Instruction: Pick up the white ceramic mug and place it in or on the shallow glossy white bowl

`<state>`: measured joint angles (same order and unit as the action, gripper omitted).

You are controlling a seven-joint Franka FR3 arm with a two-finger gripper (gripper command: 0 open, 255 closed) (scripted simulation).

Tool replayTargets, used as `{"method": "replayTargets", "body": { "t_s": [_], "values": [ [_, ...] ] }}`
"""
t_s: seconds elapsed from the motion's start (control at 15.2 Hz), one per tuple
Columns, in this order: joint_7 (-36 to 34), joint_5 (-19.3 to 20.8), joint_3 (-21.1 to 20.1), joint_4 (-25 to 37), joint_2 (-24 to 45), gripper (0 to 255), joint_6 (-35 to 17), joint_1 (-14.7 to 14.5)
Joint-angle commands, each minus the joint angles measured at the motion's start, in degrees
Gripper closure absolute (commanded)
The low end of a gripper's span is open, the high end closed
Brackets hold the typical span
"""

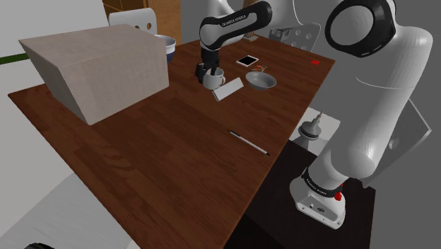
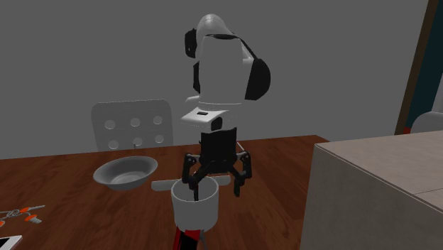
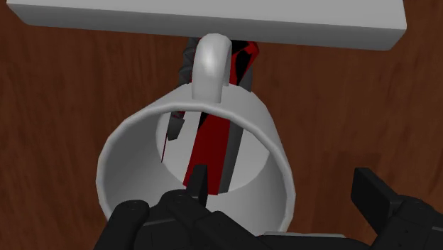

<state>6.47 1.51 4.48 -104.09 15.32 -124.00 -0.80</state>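
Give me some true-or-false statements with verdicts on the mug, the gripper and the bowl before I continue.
1. The mug stands upright, its opening toward the gripper. True.
2. The mug sits in the shallow bowl. False: it stands apart from the bowl.
3. One finger is inside the mug, the other outside its wall. True.
4. The gripper is shut on the mug. False: it is open, its fingers apart on either side of the wall.
5. The pen lies in the bowl. False: it lies on the table, well apart from the bowl, which is empty.
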Motion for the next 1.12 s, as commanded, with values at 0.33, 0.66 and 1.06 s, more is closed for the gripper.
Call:
{"method": "replayTargets", "body": {
  "t_s": [0.33, 0.66, 1.06],
  "values": [
    [0.0, 0.0, 0.0, -0.4, 0.4, 0, -0.9, 0.0],
    [0.0, 0.0, 0.0, -0.4, 0.4, 255, -0.9, 0.0],
    [0.0, 0.0, 0.0, -0.4, 0.4, 255, -0.9, 0.0]
  ]
}}
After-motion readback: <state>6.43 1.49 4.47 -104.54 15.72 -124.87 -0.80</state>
